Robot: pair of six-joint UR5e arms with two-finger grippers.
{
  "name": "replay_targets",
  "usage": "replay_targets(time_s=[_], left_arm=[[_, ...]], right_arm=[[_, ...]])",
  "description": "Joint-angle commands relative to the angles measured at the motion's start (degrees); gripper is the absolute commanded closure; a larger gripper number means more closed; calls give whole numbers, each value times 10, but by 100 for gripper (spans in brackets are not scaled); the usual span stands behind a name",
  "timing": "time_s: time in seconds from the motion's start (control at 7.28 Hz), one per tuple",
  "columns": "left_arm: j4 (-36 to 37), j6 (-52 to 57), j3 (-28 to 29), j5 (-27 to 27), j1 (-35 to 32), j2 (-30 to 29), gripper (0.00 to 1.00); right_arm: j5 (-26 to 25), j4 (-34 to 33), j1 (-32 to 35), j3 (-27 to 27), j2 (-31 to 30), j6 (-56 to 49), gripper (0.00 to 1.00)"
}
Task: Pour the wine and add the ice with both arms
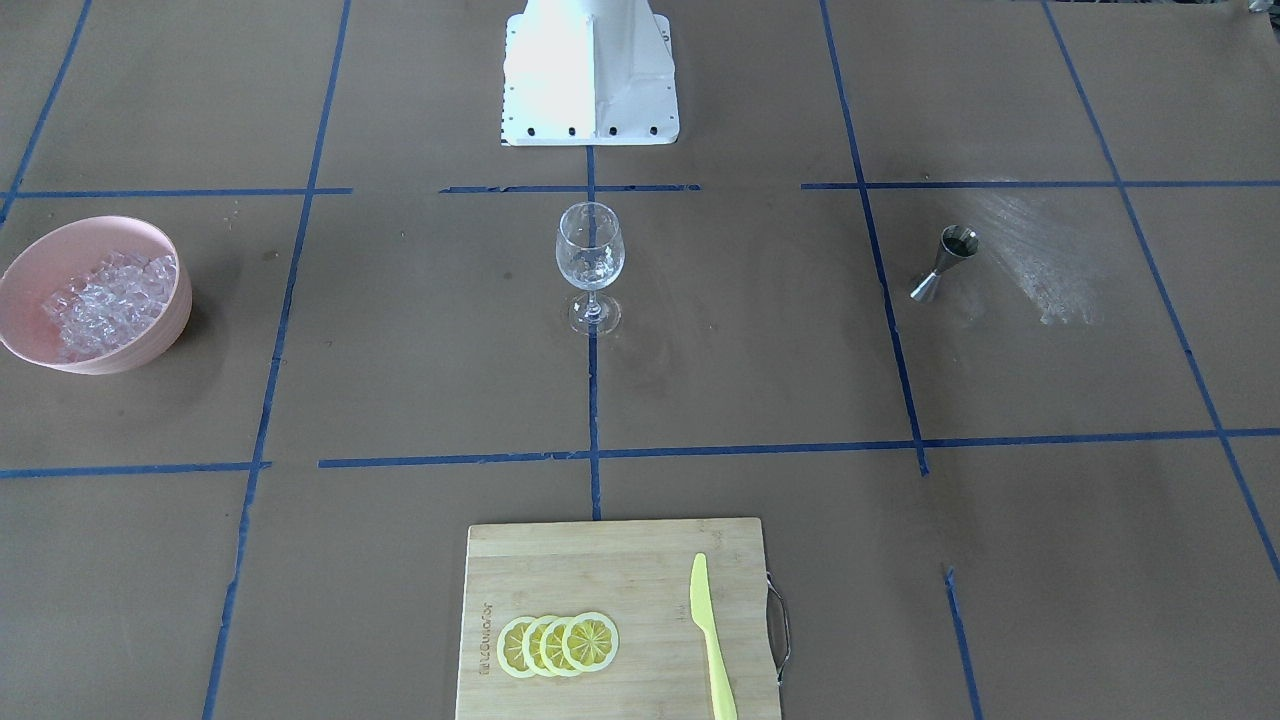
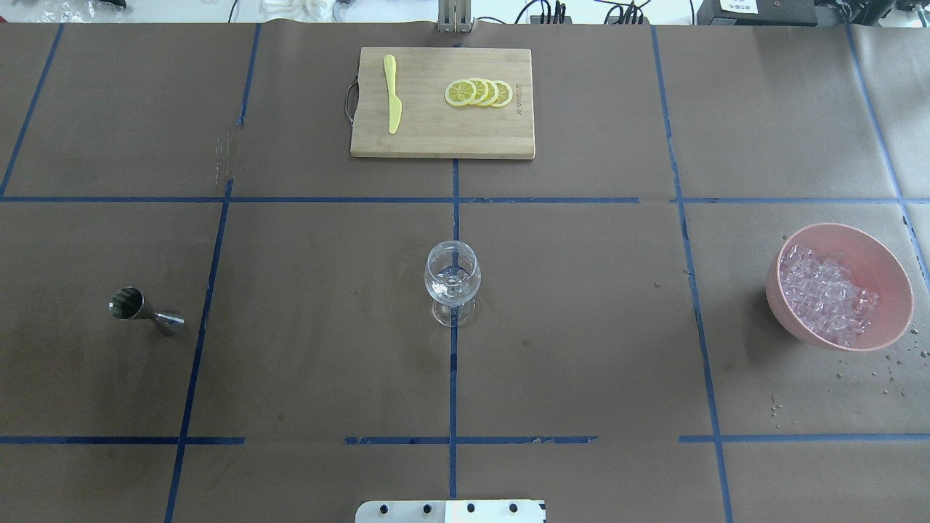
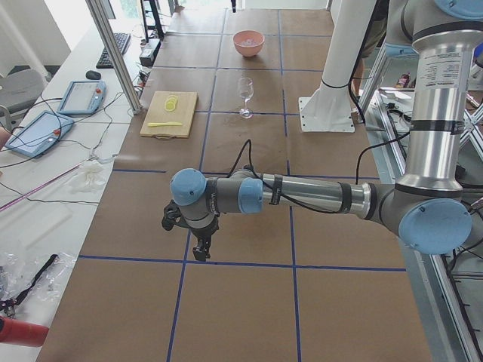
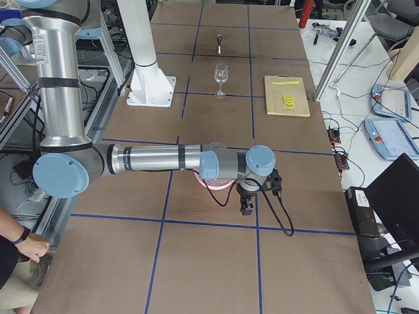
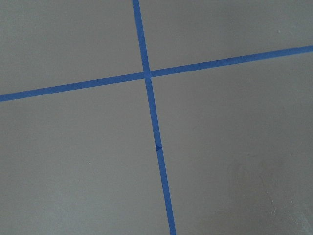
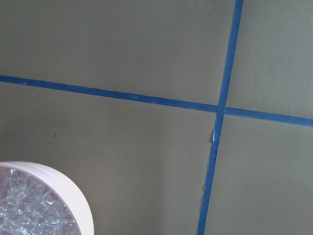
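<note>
An empty wine glass (image 1: 590, 262) stands at the table's middle; it also shows in the overhead view (image 2: 452, 280). The ice (image 1: 105, 300) fills a pink bowl (image 1: 165, 330) on the robot's right side, and shows in the overhead view (image 2: 825, 294) and the right wrist view (image 6: 29, 210). A steel jigger (image 2: 145, 311) stands on the robot's left side. My left gripper (image 3: 202, 253) hangs over bare table, beyond the jigger's end. My right gripper (image 4: 247, 208) hangs just beside the bowl (image 4: 213, 184). I cannot tell whether either is open or shut.
A wooden cutting board (image 1: 560, 560) with lemon slices (image 1: 558, 644) and a yellow knife (image 1: 710, 635) lies at the table's far edge from the robot. The white robot base (image 1: 590, 70) stands behind the glass. Water drops (image 2: 894, 363) lie near the bowl.
</note>
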Motion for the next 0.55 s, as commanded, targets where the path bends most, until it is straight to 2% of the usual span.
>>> replay_targets(time_s=[0.0,0.41], left_arm=[[-15,12,-12,-7,-4,-6,0],[-13,9,-20,18,-3,-4,0]], right_arm=[[1,0,0,-1,0,-3,0],[2,0,-1,2,0,2,0]])
